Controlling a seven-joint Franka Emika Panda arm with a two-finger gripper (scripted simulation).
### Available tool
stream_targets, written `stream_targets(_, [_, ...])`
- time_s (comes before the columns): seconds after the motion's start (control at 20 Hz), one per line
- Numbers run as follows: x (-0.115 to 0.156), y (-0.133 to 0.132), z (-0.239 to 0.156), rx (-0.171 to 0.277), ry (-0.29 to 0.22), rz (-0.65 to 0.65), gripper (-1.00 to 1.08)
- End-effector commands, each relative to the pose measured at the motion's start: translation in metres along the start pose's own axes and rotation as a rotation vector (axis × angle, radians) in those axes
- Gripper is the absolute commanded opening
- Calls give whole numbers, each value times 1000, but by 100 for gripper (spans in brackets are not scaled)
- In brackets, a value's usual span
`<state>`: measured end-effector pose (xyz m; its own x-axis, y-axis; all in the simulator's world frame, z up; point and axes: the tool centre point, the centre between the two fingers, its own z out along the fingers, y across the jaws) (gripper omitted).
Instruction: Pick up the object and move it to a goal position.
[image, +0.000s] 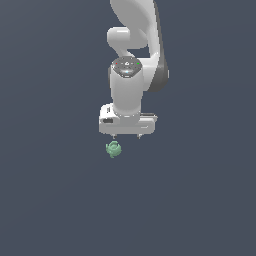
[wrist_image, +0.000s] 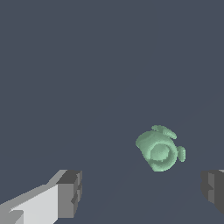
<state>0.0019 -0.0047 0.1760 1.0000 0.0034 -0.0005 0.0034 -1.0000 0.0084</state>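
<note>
The object (image: 114, 149) is a small pale-green lumpy, roundish item lying on the dark grey surface. My white gripper (image: 127, 136) hangs just above it, a little toward the exterior view's right, with its fingers pointing down. In the wrist view the object (wrist_image: 158, 149) lies beyond the fingertips, nearer one finger than the other. The gripper (wrist_image: 142, 192) is open, its two dark pads far apart with nothing between them and not touching the object.
The white arm (image: 135, 45) rises behind the gripper toward the top of the exterior view. A flat dark grey surface (image: 55, 200) fills everything around the object.
</note>
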Motion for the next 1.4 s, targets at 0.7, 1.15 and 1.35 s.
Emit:
stream_targets(0.7, [4, 16, -14, 6, 11, 10, 100])
stream_targets(1.15, [2, 24, 1, 3, 9, -70, 100])
stream_targets(1.35, [0, 31, 13, 1, 8, -136, 100])
